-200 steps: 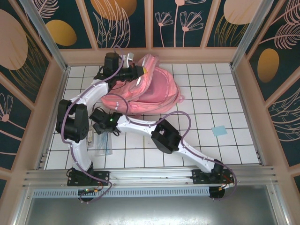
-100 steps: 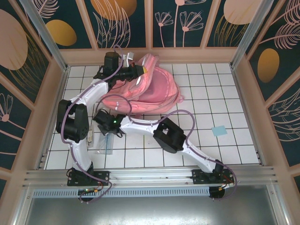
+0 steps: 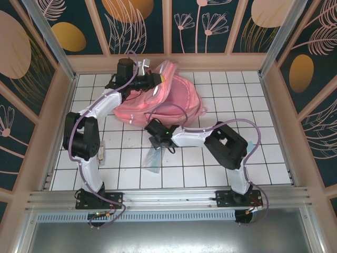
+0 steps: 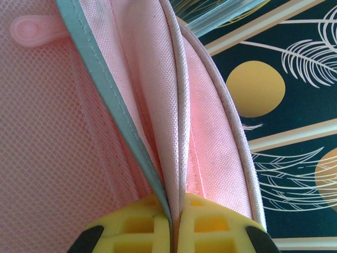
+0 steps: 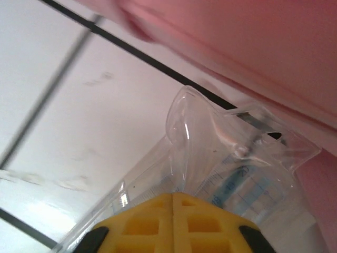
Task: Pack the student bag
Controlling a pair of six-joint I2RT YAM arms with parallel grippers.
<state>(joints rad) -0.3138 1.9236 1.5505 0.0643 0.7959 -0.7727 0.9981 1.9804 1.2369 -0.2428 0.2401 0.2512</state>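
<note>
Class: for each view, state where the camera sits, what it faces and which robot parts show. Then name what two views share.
Top external: above, behind the bases, looking down on the tiled table; left arm and right arm show.
Left wrist: faces the student bag; left gripper pinches its rim.
Right wrist: faces the table; right gripper grips a clear pouch.
Shared: the student bag shows in all three.

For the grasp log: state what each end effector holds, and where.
Left end effector: student bag, by its piped opening edge. Right end effector: clear plastic pouch, by one edge.
</note>
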